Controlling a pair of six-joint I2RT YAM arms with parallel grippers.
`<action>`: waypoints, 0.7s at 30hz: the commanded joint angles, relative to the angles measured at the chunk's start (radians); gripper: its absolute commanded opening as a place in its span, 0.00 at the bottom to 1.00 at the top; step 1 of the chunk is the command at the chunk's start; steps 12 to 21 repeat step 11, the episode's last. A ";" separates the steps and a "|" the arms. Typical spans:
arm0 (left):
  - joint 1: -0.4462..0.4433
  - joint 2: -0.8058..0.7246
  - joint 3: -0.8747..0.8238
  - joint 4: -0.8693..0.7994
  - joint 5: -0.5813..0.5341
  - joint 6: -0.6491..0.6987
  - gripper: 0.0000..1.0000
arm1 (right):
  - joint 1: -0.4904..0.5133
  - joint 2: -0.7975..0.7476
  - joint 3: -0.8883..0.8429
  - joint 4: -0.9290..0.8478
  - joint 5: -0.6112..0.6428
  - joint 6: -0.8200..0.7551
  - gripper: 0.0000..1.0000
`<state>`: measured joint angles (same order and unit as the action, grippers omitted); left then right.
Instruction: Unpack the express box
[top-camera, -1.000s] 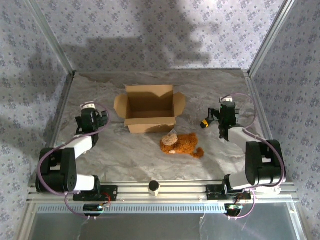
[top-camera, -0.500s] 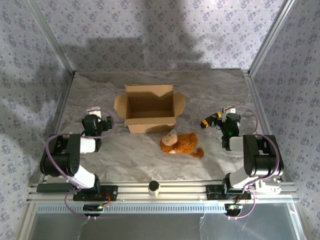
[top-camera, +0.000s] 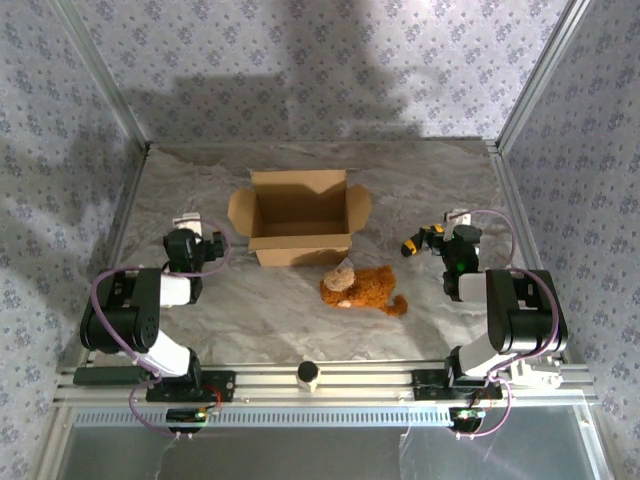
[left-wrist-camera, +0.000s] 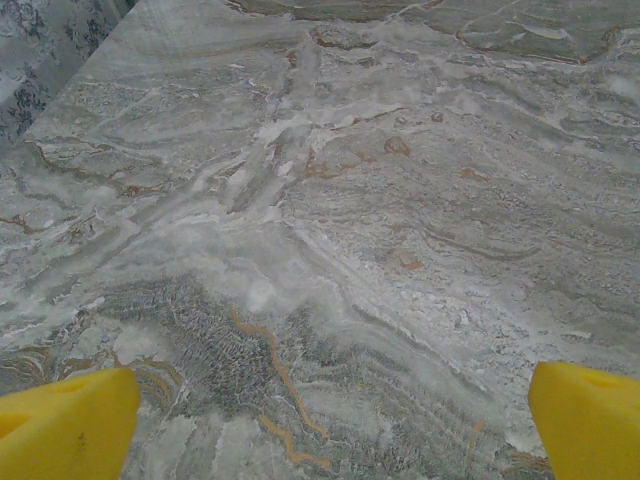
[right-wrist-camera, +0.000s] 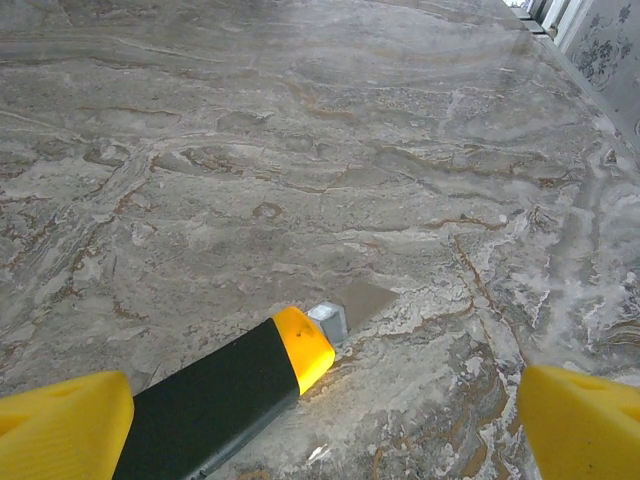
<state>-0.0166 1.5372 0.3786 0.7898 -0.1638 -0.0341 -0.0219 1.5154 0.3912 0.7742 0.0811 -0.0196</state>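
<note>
Since second ago left claw (left-wrist-camera: 325, 425), right claw (right-wrist-camera: 320, 430) lowered slightly, both apart, empty; express box (top-camera: 300, 248) unmoved.

The table (top-camera: 290, 325) is a grey marbled slab veined with brown and rust; the express box (top-camera: 300, 222) stands on it toward the far middle, top flaps spread open, side flaps splayed out left and right; a brown plush toy (top-camera: 364, 289) lies on the table just in front of the box's near right corner; a black-handled cutter (top-camera: 415, 243) with a yellow end lies flat on the marble to the right, well apart from the box and the toy.
</note>
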 joint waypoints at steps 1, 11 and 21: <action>0.007 -0.003 0.025 0.045 0.024 0.007 1.00 | -0.004 0.003 0.002 0.028 -0.010 -0.001 1.00; 0.007 -0.003 0.025 0.045 0.025 0.006 1.00 | -0.004 0.005 0.003 0.025 -0.010 -0.003 1.00; 0.007 -0.003 0.025 0.045 0.025 0.006 1.00 | -0.004 0.005 0.003 0.025 -0.010 -0.003 1.00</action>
